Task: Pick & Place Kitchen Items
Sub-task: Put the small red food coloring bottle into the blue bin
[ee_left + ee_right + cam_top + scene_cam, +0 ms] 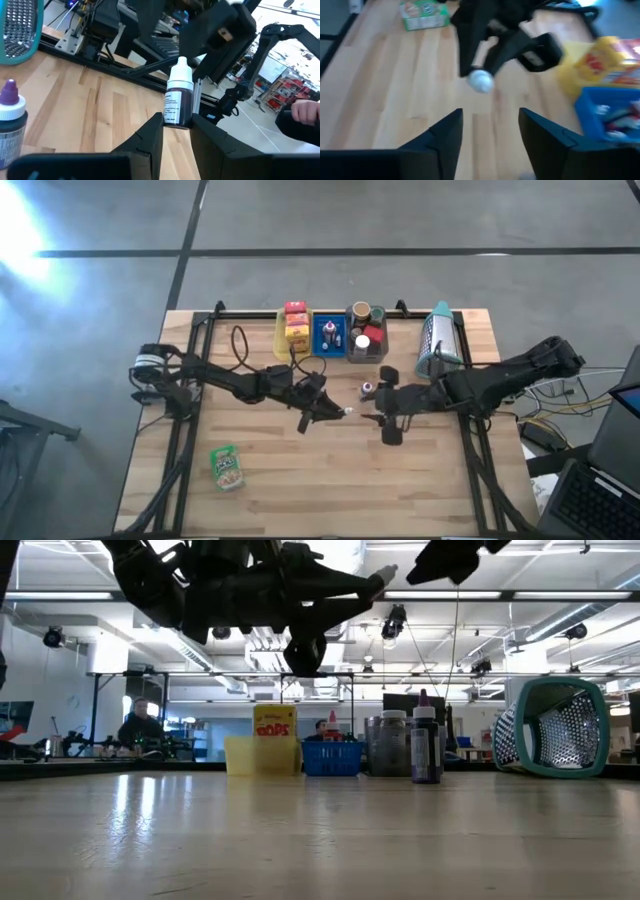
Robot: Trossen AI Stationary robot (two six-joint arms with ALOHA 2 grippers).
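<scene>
The left tool (176,131) was clamped on a small dropper bottle (178,100) with a white cap, holding it up off the worktop (300,480). The right tool (490,131) faced it from close by, its fingers apart and holding nothing. Just beside the right tool stood a little bottle with a purple cap (368,389). Farther off behind both tools sat a yellow tray (281,338), a blue tray (320,340) and a grey tray (353,352) with boxes and jars. A green cereal box lay well apart from the left tool.

I count three trays (292,348), two small dropper bottles (178,99) outside them, one green cereal box and one teal-rimmed grater (438,340).
</scene>
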